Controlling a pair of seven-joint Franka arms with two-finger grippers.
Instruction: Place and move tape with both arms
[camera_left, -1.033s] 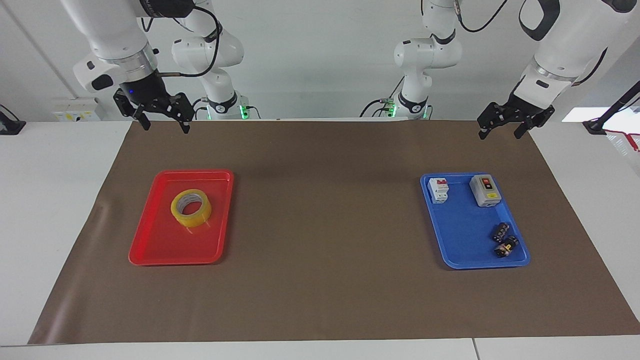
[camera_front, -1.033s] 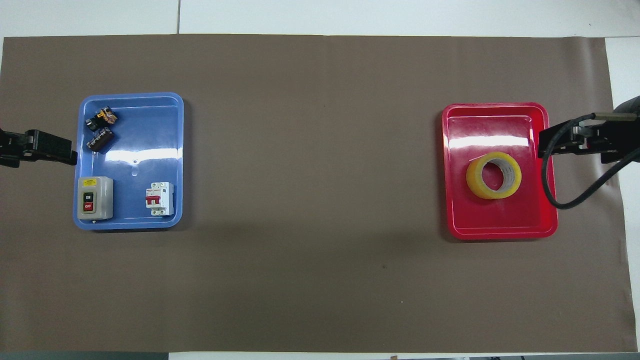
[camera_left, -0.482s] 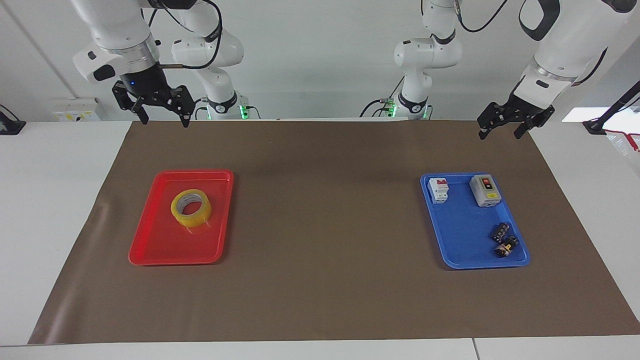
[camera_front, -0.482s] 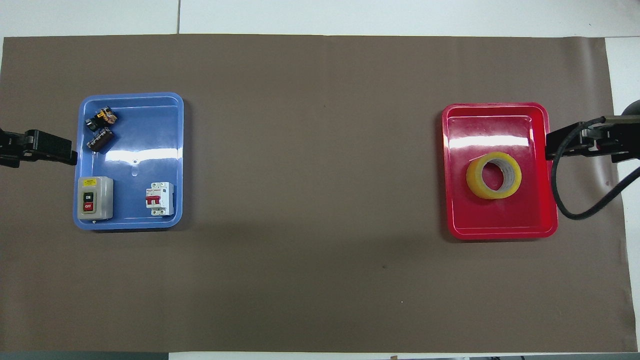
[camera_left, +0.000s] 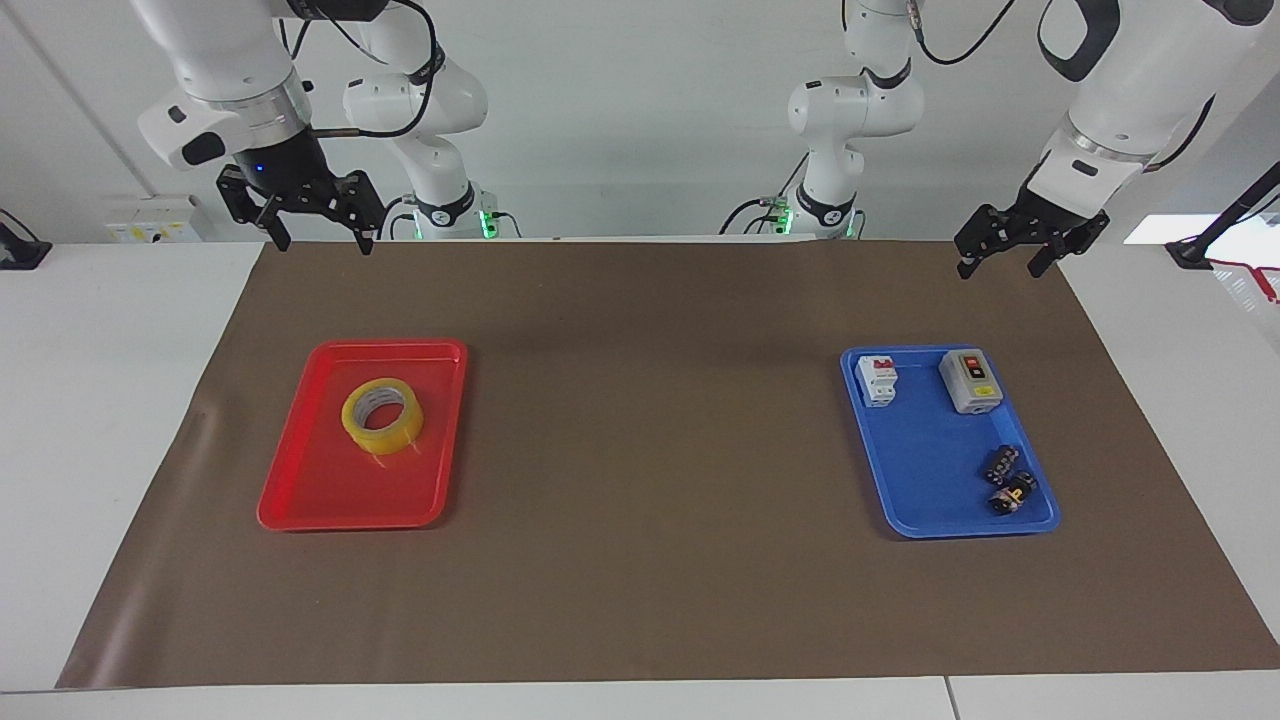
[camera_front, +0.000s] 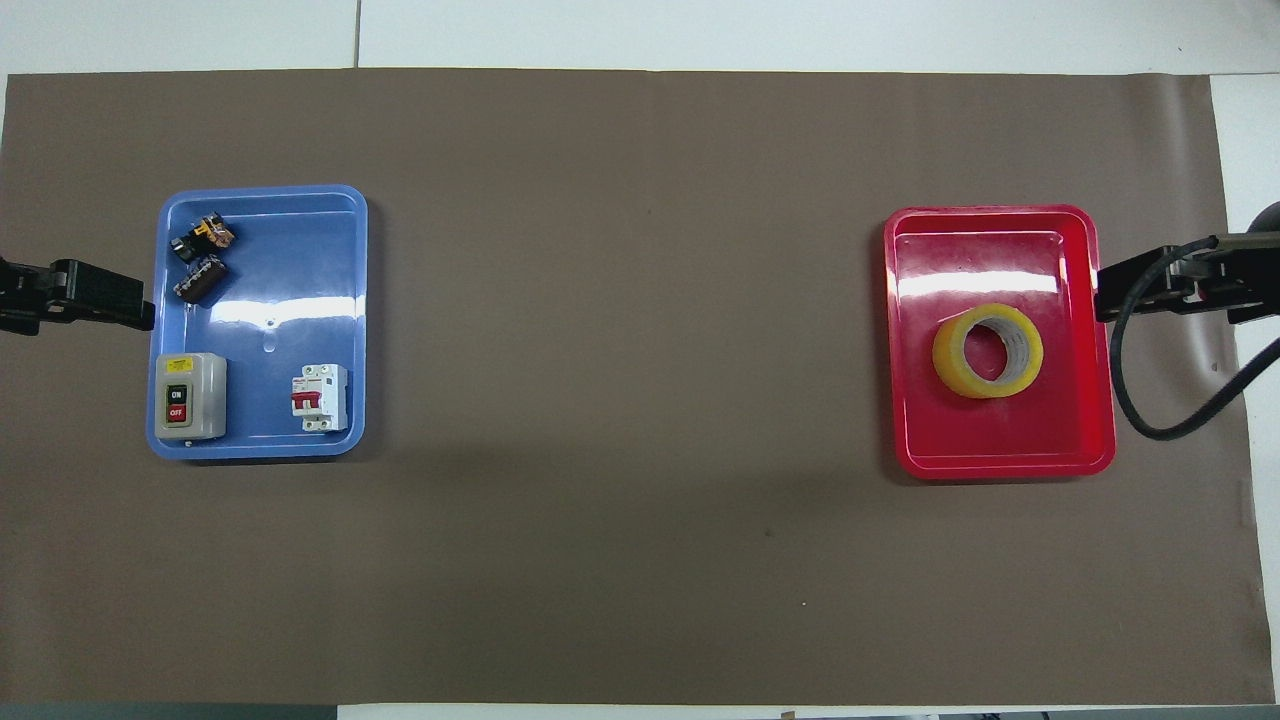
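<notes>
Where overhead perhaps crops, both claws agape.

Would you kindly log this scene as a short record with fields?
tape: flat in the red tray, free of both arms
blue tray: holds switch box, breaker, two small dark parts
right end effector: open, raised over the mat's side edge by the red tray
left end effector: open, raised, waiting at its own end

The right claw hangs in the air with its fingers spread and empty, pointing down from a bent wrist. The left claw hangs likewise at the other end, fingers apart, holding nothing, its forearm slanting down toward it.
</notes>
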